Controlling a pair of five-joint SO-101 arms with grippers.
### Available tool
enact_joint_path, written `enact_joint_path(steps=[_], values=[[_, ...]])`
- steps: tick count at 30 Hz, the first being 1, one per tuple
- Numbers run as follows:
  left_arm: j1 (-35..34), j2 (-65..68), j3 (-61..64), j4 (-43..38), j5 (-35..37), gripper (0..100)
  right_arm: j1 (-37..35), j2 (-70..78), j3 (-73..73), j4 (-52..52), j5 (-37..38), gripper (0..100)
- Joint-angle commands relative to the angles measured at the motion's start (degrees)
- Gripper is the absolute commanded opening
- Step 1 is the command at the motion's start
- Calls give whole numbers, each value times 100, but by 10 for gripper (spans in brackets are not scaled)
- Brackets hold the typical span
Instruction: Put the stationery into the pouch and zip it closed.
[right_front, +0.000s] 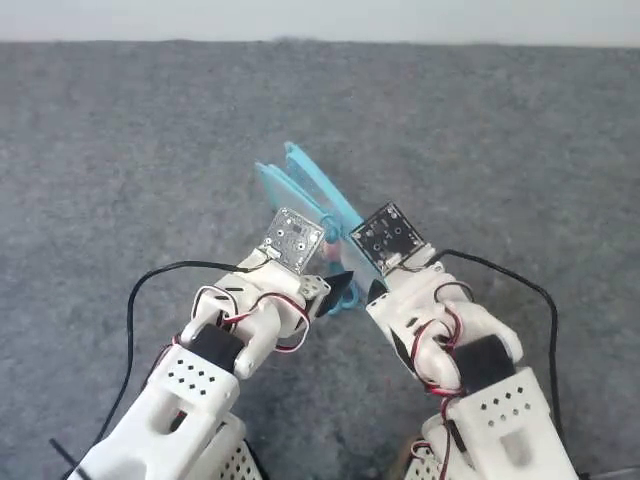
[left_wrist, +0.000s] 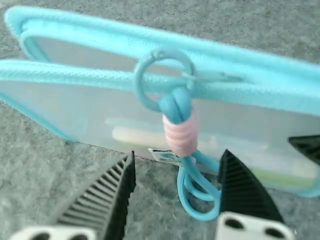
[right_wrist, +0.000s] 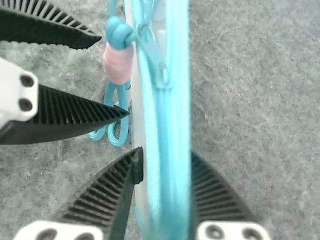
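Note:
A translucent pouch (right_front: 312, 192) with a light-blue zip stands on edge on the grey table. Its two sides stand apart at the far end. Pale stick-shaped stationery (left_wrist: 145, 136) shows through its wall (left_wrist: 75, 100). From the zip's ring pull (left_wrist: 162, 75) hangs a blue cord (left_wrist: 197, 195) with a pink bead (left_wrist: 178, 132). My left gripper (left_wrist: 179, 156) is open, with one finger on each side of the cord and not touching it. My right gripper (right_wrist: 166, 155) is opening around the pouch's near end (right_wrist: 170, 100), right beside the left gripper (right_wrist: 114, 75).
Grey carpet-like table surface (right_front: 120, 150) lies all around the pouch. Black cables (right_front: 135, 300) trail from both arms near the front edge. A pale wall (right_front: 320, 18) runs along the back.

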Motion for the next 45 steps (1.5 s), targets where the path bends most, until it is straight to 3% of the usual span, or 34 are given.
enact_joint_path(steps=[1, 19, 22, 27, 45], values=[[26, 44, -374, -176, -97, 257, -4, -171, -53, -154, -70, 188], [44, 44, -374, -167, -97, 257, -549, -171, -62, -1235, -79, 188], [44, 44, -374, -167, -97, 257, -558, -171, -62, -1235, -79, 180], [44, 44, -303, -193, -79, 257, -576, -171, -53, -1235, -79, 0], [44, -9, -286, -387, -62, 255, -593, -224, 211, -523, -26, 6]])
